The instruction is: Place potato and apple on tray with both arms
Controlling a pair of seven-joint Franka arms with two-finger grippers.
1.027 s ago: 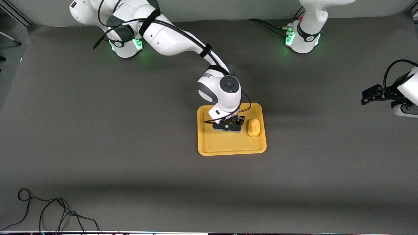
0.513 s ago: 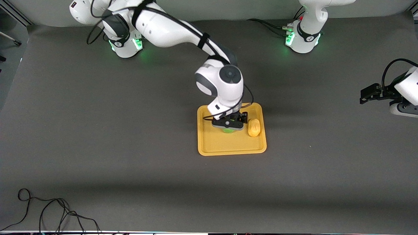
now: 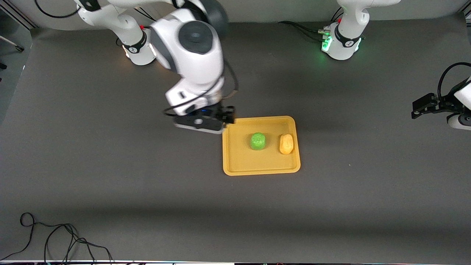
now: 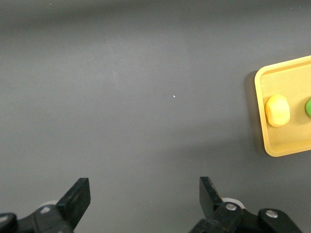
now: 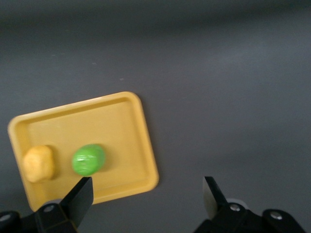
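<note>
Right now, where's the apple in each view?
Front view: apple on the tray, beside the potato, toward the right arm's end.
Left wrist view: only a green sliver at the picture's edge.
Right wrist view: apple in plain sight.
Shared landmark: the potato next to it.

A matt yellow plastic tray (image 3: 235, 162) holds a bumpy green apple (image 3: 258, 141) and a dimpled potato (image 3: 286, 144) on a matt grey table (image 3: 110, 176).

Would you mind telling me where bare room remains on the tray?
The tray is bare along its rim nearest the front camera, and between the apple and its rim toward the right arm's end. It is tight between the apple and the potato, which lies close to the rim toward the left arm's end.
</note>
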